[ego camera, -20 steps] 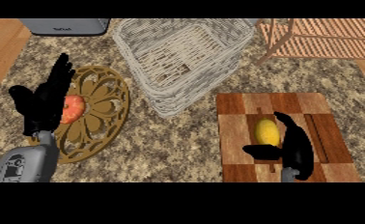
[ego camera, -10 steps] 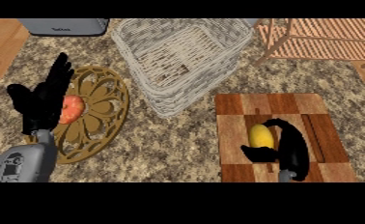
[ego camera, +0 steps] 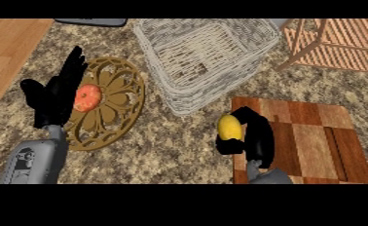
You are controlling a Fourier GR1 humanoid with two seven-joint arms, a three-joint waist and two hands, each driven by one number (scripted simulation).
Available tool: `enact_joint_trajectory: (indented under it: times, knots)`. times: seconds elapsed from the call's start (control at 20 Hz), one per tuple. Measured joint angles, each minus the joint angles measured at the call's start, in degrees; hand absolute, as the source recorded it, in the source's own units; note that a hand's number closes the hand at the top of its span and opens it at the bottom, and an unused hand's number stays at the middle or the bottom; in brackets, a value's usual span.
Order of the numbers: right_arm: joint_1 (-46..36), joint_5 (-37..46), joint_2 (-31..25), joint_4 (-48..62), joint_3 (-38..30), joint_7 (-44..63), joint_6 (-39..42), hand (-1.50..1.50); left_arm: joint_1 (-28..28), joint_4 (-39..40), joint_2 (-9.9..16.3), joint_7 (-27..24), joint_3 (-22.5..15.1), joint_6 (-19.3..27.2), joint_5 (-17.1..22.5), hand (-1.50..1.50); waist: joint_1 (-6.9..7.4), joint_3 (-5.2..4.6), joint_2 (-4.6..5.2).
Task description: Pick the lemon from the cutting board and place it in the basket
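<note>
The yellow lemon [ego camera: 229,126] sits in my right hand [ego camera: 253,137], whose fingers and thumb curl round it at the left edge of the wooden cutting board [ego camera: 309,132]. The white wicker basket [ego camera: 203,57] stands just beyond, up and to the left of the lemon. My left hand [ego camera: 57,93] rests open with its fingers up at the left, over the edge of the brown plate.
A brown ornate round plate [ego camera: 111,110] with a red-orange fruit [ego camera: 87,98] on it lies left of the basket. A wooden dish rack [ego camera: 327,40] stands at the top right. A grey appliance [ego camera: 92,22] shows at the top left edge.
My right hand closed round the lemon and carried it left, from the board's middle to its left edge, nearer the basket. The view shifted; the left hand stayed as it was.
</note>
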Motion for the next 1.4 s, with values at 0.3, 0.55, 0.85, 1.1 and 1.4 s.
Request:
enact_joint_trajectory:
  times: [0.3,0.55,0.85,1.1,1.4]
  knots:
    - [-11.71,-0.59,1.04,3.43,7.04,3.79,-6.69,1.50,-2.35,0.32,-1.20,0.13,-2.47,-1.42,-0.05,0.00,5.25,0.79,1.35]
    - [-21.06,-0.12,1.20,4.92,9.37,4.86,-14.16,1.50,-3.72,0.62,-1.80,0.39,-3.89,-1.85,-0.54,0.00,7.20,0.89,1.34]
    - [-31.97,2.44,1.21,9.08,9.96,7.97,-20.05,1.50,-4.84,1.80,-2.40,0.66,-4.79,-1.88,-1.07,0.00,7.64,0.57,1.20]
    - [-40.76,4.75,1.19,14.81,8.50,12.68,-21.60,1.50,-5.51,2.30,-2.64,1.08,-5.02,-1.60,-1.41,0.00,7.69,0.38,0.93]
    - [-50.98,7.40,1.16,21.50,4.61,16.74,-23.99,1.50,-6.32,3.17,-2.77,1.36,-4.89,-1.08,-1.76,0.00,7.24,0.30,0.96]
